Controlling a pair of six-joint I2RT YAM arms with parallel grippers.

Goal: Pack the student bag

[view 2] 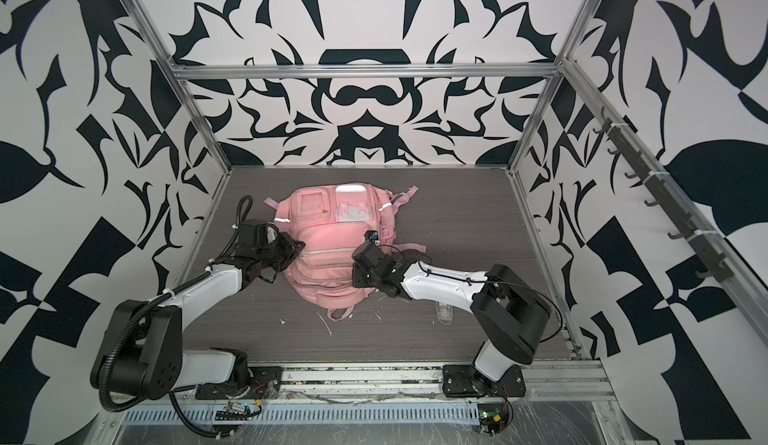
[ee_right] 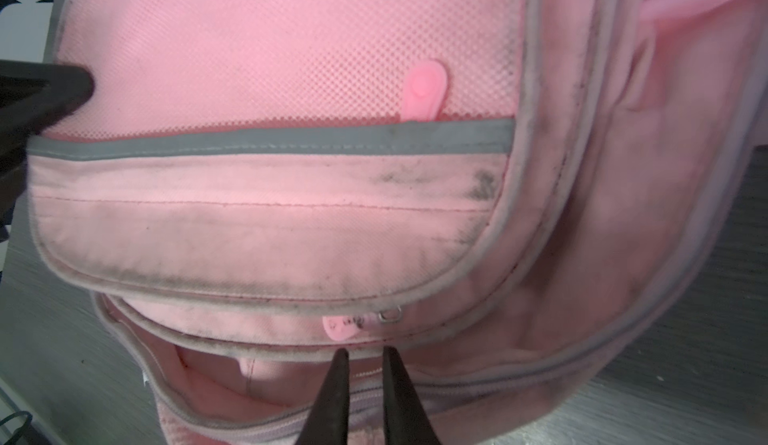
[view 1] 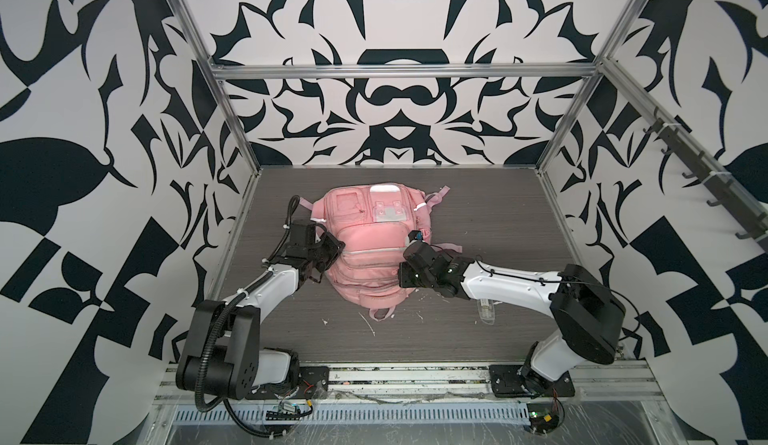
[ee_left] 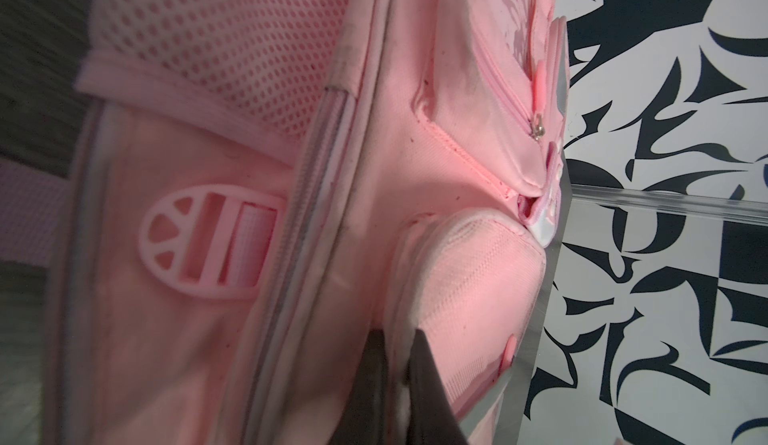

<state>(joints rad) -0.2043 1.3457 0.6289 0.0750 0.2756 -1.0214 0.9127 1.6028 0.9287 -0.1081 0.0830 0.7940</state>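
Grey tabletop (view 1: 478, 222); left claw (ee_left: 397, 335) pinches bag (view 1: 365, 247), right claw (ee_right: 365, 351) narrowly apart, empty; likely unzipping, next: clamp zip pull (ee_right: 343, 325).

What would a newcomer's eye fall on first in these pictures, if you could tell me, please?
The pink student bag lies in the middle of the table, against bold black-and-white patterned walls. The left gripper pinches its side fabric, while the right gripper, jaws narrowly apart, points at a pink zip pull on its front.
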